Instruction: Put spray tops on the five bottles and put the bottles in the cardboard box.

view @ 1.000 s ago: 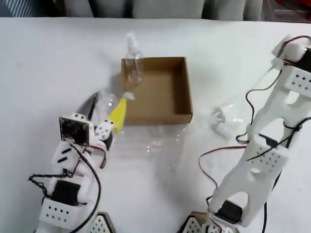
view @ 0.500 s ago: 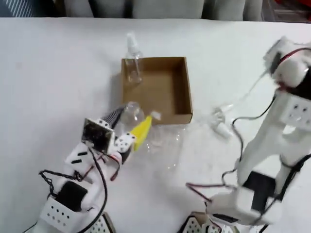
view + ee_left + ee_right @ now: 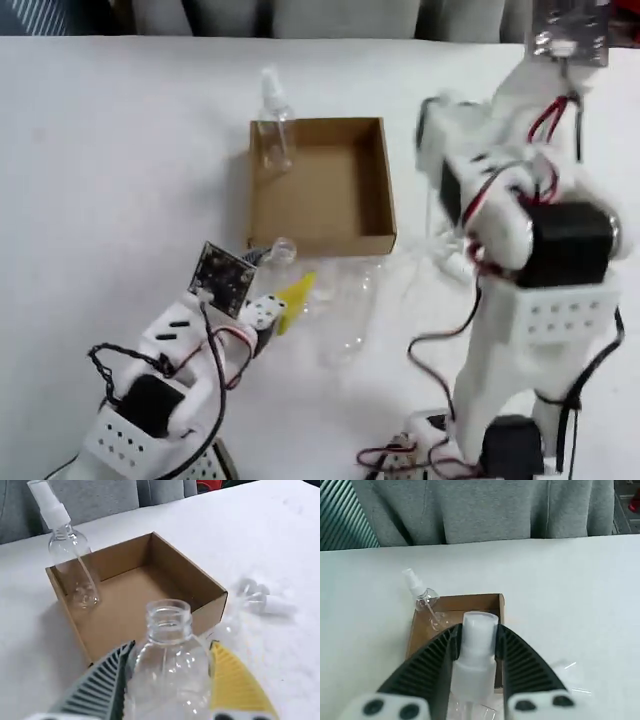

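Left tool is clamped on an uncapped clear bottle, just near of the cardboard box. The bottle's long axis is tilted, with the open neck pointing up and far, toward the box. The right tool grips a spray top lengthwise, raised right of the box. A second ago the bottle was off the box's near-left corner and the right tool was low at the bench's far right.

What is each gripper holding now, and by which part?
Left gripper: clear uncapped plastic bottle, gripped across its body below the neck. Right gripper: white plastic spray top, gripped on the sides of its head.
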